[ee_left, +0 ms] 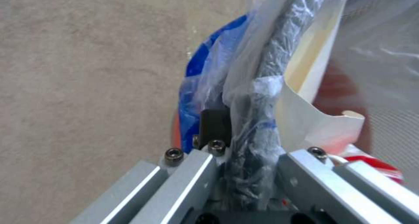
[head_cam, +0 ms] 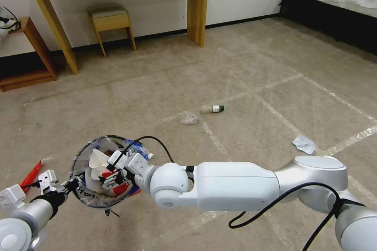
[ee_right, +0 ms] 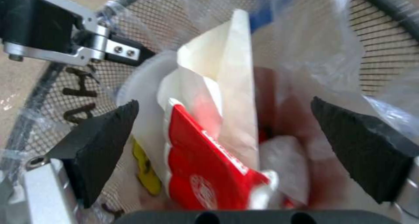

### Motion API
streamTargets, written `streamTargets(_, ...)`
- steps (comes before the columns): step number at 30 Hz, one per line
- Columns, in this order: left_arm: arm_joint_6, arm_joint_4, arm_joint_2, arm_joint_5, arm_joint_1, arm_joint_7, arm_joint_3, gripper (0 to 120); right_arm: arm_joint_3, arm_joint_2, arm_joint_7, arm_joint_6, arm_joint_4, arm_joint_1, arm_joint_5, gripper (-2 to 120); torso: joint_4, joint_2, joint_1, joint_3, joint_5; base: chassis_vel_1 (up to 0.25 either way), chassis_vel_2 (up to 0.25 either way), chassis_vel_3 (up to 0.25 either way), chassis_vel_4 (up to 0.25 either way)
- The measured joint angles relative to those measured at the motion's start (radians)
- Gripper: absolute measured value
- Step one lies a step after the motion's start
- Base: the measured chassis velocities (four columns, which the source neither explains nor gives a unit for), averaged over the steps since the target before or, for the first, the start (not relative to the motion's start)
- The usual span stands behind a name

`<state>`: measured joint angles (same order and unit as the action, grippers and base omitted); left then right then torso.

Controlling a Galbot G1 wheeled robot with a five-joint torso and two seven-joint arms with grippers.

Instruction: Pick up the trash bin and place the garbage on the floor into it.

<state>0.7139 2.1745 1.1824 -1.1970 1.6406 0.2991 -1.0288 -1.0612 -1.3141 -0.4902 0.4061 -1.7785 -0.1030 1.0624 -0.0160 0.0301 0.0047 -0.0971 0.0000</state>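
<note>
1. The trash bin (head_cam: pixel 84 198), a mesh-walled one lined with a clear bag, hung above the floor at the robot's lower left, its rim pinched tight by the left gripper (head_cam: pixel 72 184) on the near-left side.
2. The right gripper (head_cam: pixel 114 180) hovered over the bin's mouth, its dark pads (ee_right: pixel 98 142) spread wide and holding nothing. Directly below them lay a red wrapper (ee_right: pixel 205 171) and a white paper piece (ee_right: pixel 227 73), so the release seemed to be finished.
3. Still on the floor were a clear bottle (head_cam: pixel 212 108) with a green cap, a crumpled clear plastic scrap (head_cam: pixel 189 118) just beside it, a tissue (head_cam: pixel 304 143) farther to the right, and a red wrapper on the floor (head_cam: pixel 32 174) at the left.
4. The bottle lay ahead of the right gripper and to its right, its long axis running left to right with the cap pointing right. I judged the right arm to be the free one for it, as the left was occupied with the bin.
</note>
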Motion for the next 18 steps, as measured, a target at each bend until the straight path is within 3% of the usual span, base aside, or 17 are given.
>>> streamTargets(18, 0.002, 0.003, 0.002, -0.004, 0.000, -0.008, 0.002, 0, -0.007, -0.020, 0.002, -0.006, 0.008, -0.029, 0.067, 100, 0.0000, 0.000, 0.000, 0.000, 0.0000, 0.000, 0.000, 0.000, 0.000)
